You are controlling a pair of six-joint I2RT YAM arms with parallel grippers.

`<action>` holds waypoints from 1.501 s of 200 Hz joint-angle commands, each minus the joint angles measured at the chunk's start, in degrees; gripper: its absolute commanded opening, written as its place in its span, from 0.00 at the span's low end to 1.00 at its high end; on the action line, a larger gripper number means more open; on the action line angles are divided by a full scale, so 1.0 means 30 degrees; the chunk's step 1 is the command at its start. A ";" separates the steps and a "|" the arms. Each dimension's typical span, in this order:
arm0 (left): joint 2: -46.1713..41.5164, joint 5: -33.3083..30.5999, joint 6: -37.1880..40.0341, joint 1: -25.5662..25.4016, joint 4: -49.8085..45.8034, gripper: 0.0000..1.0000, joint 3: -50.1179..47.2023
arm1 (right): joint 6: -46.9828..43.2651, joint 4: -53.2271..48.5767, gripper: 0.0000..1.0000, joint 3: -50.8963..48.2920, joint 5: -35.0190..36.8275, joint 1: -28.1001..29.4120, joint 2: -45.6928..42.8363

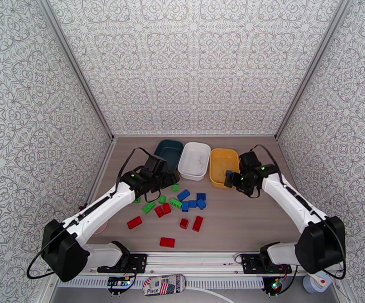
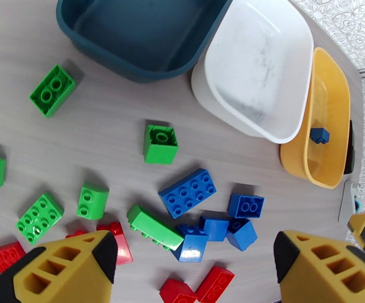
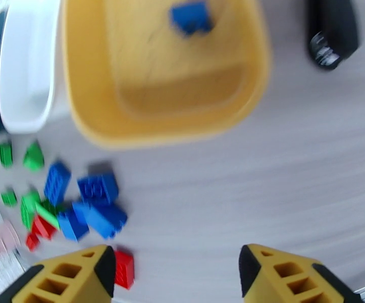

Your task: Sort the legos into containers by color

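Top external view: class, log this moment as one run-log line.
yellow tub: one blue brick inside | right gripper: open, holding nothing | left gripper: open, above loose bricks | sorting: unfinished

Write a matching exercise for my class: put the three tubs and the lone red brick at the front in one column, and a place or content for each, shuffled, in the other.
Column one:
1. teal tub
2. white tub
3. yellow tub
4. lone red brick

Column two:
A. has a blue brick inside
B. lies on the table, outside every tub
C. left end of the tub row
D. middle of the tub row

Pairs: 1-C, 2-D, 3-A, 4-B
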 commanded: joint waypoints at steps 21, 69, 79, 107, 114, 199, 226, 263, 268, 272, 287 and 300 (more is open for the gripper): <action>-0.0421 -0.0756 -0.1294 -0.0859 0.0114 0.88 -0.0873 | -0.1118 0.0303 0.66 -0.0040 0.0185 0.2931 0.1145; -0.1379 -0.1129 -0.2026 -0.0906 0.0028 0.90 -0.1907 | -0.1237 -0.0009 0.66 0.1146 0.1507 0.5908 0.3754; -0.1695 -0.1123 -0.2121 -0.0820 0.0030 0.91 -0.2173 | -0.1322 -0.0094 0.67 0.1527 0.1657 0.6377 0.4254; -0.2563 -0.1158 -0.2359 -0.0657 -0.0079 0.99 -0.2912 | -0.1849 -0.0301 0.70 0.2671 0.1878 0.7481 0.5515; -0.2798 -0.1209 -0.2480 -0.0617 -0.0119 0.99 -0.3135 | -0.1931 -0.0377 0.71 0.2925 0.1910 0.7685 0.5854; -0.6065 -0.1605 -0.3864 -0.0078 -0.0666 0.99 -0.5801 | -0.3140 -0.0911 0.64 0.4803 0.2267 0.8936 0.8851; -0.6481 -0.1580 -0.4159 -0.0100 -0.0644 0.99 -0.6213 | -0.3338 -0.0766 0.61 0.4844 0.2131 0.9023 0.9498; -0.6411 -0.1459 -0.4150 -0.0105 -0.0625 0.99 -0.6278 | -0.3497 -0.0769 0.60 0.5046 0.2592 0.9034 1.0279; -0.6400 -0.1432 -0.4145 -0.0105 -0.0586 0.99 -0.6274 | -0.3506 -0.0766 0.59 0.5107 0.2675 0.9036 1.0390; -0.6357 -0.1408 -0.4149 -0.0100 -0.0556 0.99 -0.6288 | -0.3528 -0.0795 0.59 0.5130 0.2743 0.9017 1.0483; -0.6266 -0.1344 -0.4132 -0.0101 -0.0442 0.99 -0.6230 | -0.3558 -0.0850 0.58 0.5298 0.3026 0.9036 1.0741; -0.6119 -0.1284 -0.4088 -0.0100 -0.0389 0.99 -0.6172 | -0.3580 -0.0919 0.57 0.5439 0.3167 0.9039 1.0921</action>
